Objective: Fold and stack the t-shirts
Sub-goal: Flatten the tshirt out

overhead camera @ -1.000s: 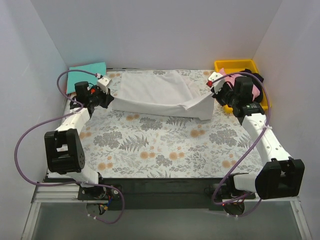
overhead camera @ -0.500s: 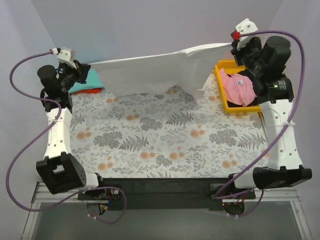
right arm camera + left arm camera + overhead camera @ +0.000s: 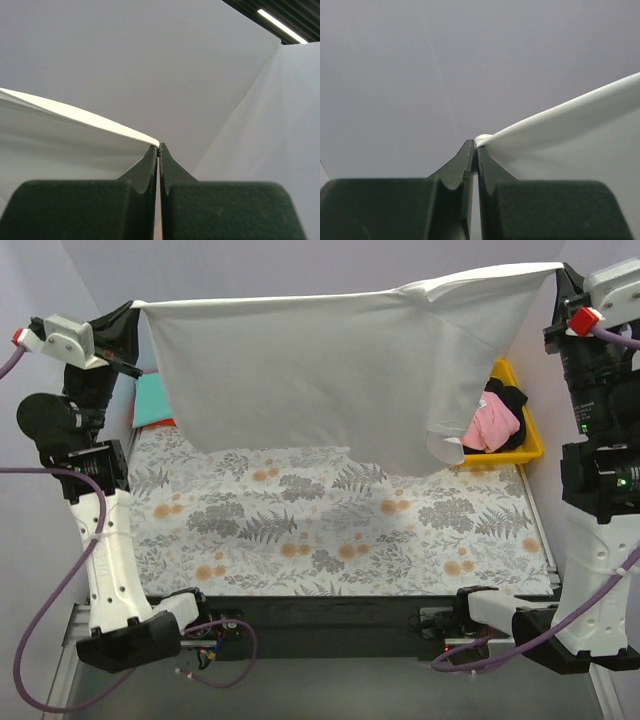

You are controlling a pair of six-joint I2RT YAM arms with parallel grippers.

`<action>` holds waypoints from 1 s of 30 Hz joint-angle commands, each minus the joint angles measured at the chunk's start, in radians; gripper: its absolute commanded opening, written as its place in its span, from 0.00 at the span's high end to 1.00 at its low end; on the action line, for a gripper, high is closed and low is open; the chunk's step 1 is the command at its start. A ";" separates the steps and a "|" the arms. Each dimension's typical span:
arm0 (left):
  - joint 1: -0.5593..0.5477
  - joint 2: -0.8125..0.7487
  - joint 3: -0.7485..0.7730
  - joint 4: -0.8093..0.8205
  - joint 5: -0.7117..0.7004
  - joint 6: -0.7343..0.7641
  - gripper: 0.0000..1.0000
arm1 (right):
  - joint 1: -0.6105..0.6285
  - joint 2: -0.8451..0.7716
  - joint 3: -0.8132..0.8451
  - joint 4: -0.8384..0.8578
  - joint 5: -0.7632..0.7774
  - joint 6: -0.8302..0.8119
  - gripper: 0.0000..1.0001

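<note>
White t-shirt [image 3: 320, 370]: it hung as a wide sheet in the air over the far half of the bench, stretched between the two pincers. A second earlier it had lain slumped low on the bench, and half a second earlier it was only half raised.
Bench [image 3: 330, 530]: the floral cloth was still mostly hidden where the shirt had lain.
Arms: both had risen from low, reaching poses to tall upright ones.
Yellow bin [image 3: 532, 445]: it stood at the far right, with the pink t-shirt [image 3: 485, 430] and black t-shirt [image 3: 505, 400] inside, a dangling white sleeve partly in front.
Teal t-shirt [image 3: 150, 400]: it lay at the far left, mostly behind the hanging sheet, with an orange edge [image 3: 165, 423] beneath it.
Left pincer [image 3: 475, 145]: pressed together on the shirt's upper left corner.
Right pincer [image 3: 158, 147]: pressed together on the upper right corner.
Meaning: the lift looked done to shake the shirt flat. Laying it down smooth for folding seemed next, and no fold of it had yet been made.
</note>
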 commanded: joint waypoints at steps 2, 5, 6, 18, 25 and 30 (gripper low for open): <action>0.009 0.180 0.080 -0.065 0.019 0.026 1.00 | -0.010 0.131 -0.011 0.068 0.079 -0.050 0.99; 0.009 0.253 0.126 -0.065 0.064 0.001 1.00 | -0.010 0.200 -0.017 0.088 0.056 -0.039 0.99; 0.009 0.309 0.161 -0.065 0.064 -0.028 1.00 | -0.010 0.241 -0.012 0.086 0.061 -0.030 0.99; -0.015 0.828 0.767 -0.122 0.032 -0.204 1.00 | -0.008 0.557 0.326 0.085 0.059 0.091 0.99; -0.015 0.884 0.899 0.014 -0.011 -0.225 1.00 | -0.008 0.484 0.327 0.209 0.055 0.081 0.99; -0.015 0.637 0.297 0.178 0.222 -0.079 1.00 | -0.008 0.317 -0.074 0.231 -0.045 -0.010 0.99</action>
